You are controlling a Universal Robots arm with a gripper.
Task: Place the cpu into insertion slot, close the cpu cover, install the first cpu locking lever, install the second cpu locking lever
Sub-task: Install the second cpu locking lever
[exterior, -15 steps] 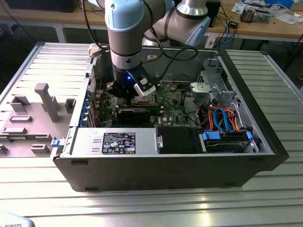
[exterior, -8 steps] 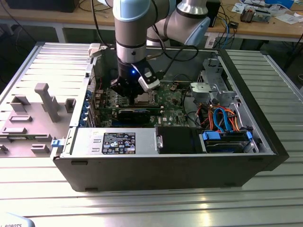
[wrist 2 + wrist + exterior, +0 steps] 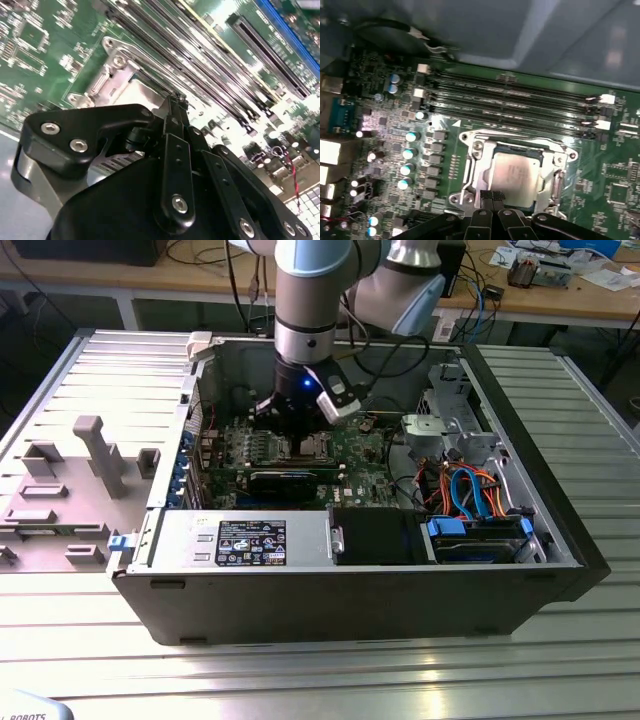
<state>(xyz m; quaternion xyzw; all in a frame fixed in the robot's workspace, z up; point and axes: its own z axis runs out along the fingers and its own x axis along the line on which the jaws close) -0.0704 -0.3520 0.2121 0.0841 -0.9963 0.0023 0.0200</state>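
Item: cpu point(image 3: 516, 172), silvery top, was seen seated in the insertion slot point(image 3: 555, 192) on the green circuit board point(image 3: 620, 190), framed by the cpu cover point(image 3: 481, 167). Gripper point(image 3: 492, 199), fingers pinched together and grasping nothing, was poised directly above the cover's near edge.

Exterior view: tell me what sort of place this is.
Probably a robotics lab or workshop: an open PC case on a ribbed metal table, with a cluttered wooden bench behind.

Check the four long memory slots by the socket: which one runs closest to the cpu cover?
The memory slot bordering the cpu cover; the other three lie beyond it, toward the case wall.
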